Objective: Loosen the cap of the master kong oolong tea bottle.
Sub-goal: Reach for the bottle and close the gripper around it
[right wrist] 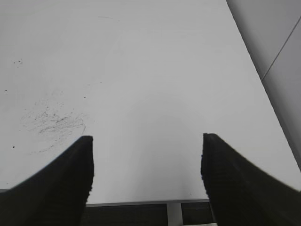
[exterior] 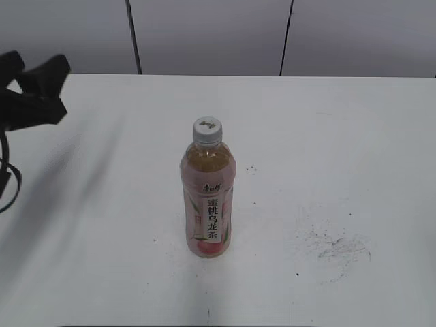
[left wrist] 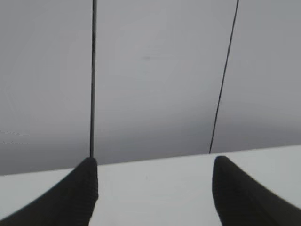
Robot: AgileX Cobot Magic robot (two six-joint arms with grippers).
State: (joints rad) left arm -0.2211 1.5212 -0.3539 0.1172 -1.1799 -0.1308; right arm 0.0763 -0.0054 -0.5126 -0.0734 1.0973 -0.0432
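The master kong oolong tea bottle (exterior: 208,204) stands upright in the middle of the white table (exterior: 340,136). It is clear plastic with pale amber tea and a pink peach label with a white strip of black characters. Its white-grey cap (exterior: 207,129) sits on the neck. My left gripper (exterior: 34,85) is at the far left, well away from the bottle; in the left wrist view (left wrist: 154,165) its jaws are open and empty. My right gripper is out of the exterior view; in the right wrist view (right wrist: 146,141) it is open and empty. Neither wrist view shows the bottle.
Dark scuff marks (exterior: 334,245) lie on the table to the right of the bottle and also show in the right wrist view (right wrist: 54,123). A grey panelled wall (exterior: 218,34) runs behind the table. The table's edge (right wrist: 141,202) lies under the right gripper.
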